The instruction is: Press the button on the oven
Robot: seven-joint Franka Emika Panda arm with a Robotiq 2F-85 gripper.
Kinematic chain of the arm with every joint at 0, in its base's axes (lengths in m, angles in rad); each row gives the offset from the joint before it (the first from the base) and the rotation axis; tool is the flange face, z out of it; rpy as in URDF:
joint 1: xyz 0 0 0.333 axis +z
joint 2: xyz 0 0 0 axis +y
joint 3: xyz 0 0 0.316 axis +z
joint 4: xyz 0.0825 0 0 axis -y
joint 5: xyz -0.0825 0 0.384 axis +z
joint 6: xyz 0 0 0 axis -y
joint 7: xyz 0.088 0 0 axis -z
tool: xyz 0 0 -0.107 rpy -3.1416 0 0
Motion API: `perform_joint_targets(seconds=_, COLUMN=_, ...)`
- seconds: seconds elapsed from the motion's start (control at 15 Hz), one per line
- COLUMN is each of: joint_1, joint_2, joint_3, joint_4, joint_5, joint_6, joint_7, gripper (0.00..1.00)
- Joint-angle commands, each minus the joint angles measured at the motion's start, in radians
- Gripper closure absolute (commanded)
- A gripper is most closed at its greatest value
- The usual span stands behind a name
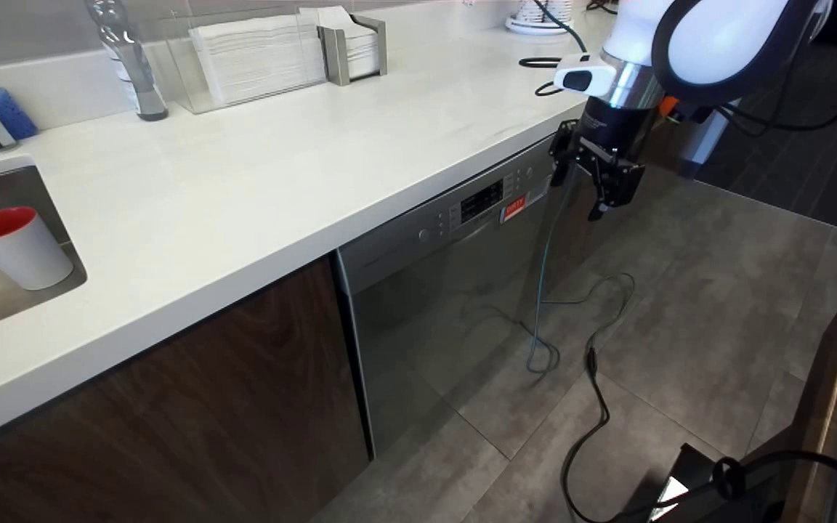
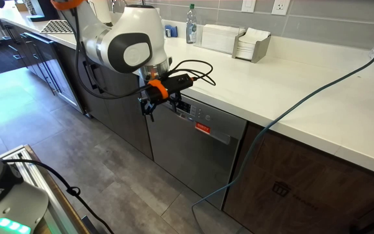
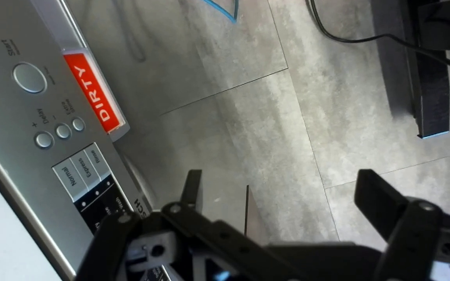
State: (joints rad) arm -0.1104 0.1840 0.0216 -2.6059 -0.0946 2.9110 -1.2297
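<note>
White robot arm [image 1: 731, 43] bent at the joint, its black gripper [image 3: 283, 191] hanging with fingers [image 3: 377, 203] spread wide.
In both exterior views the arm enters from the upper edge, turns at a rounded joint [image 2: 136, 54] whose pale cap sits inside a dark oval ring, and drops through a silver-banded wrist [image 2: 156, 70] to the gripper, fingers pointing down. In the wrist view the fingers rise from the lower part, one left of center and one at right, a broad gap between them. In an exterior view the base [image 2: 21, 201] stands at lower left, partly cropped, lettered "EMIKA," its lights [image 2: 13, 226] glowing green.
</note>
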Motion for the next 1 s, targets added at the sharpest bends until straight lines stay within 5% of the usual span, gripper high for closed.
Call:
perform_joint_targets(seconds=0.0, joint_1=-0.085, joint_2=0.043, joint_3=0.098, joint_4=-0.011, joint_5=0.105, joint_6=0.112, joint_7=-0.12, gripper=0.0)
perform_joint_targets(seconds=0.07, joint_1=-0.105, joint_2=0.054, joint_3=0.12, joint_4=-0.011, joint_5=0.114, joint_6=0.135, joint_7=-0.133, gripper=0.0)
perform_joint_targets(seconds=0.13, joint_1=-0.14, joint_2=0.064, joint_3=0.161, joint_4=-0.01, joint_5=0.138, joint_6=0.162, joint_7=-0.158, gripper=0.25)
perform_joint_targets(seconds=0.4, joint_1=-0.25, joint_2=0.098, joint_3=0.253, joint_4=-0.01, joint_5=0.127, joint_6=0.274, joint_7=-0.204, gripper=0.49)
perform_joint_targets(seconds=0.93, joint_1=-0.332, joint_2=0.157, joint_3=0.284, joint_4=0.001, joint_5=0.081, joint_6=0.403, joint_7=-0.228, gripper=0.99)
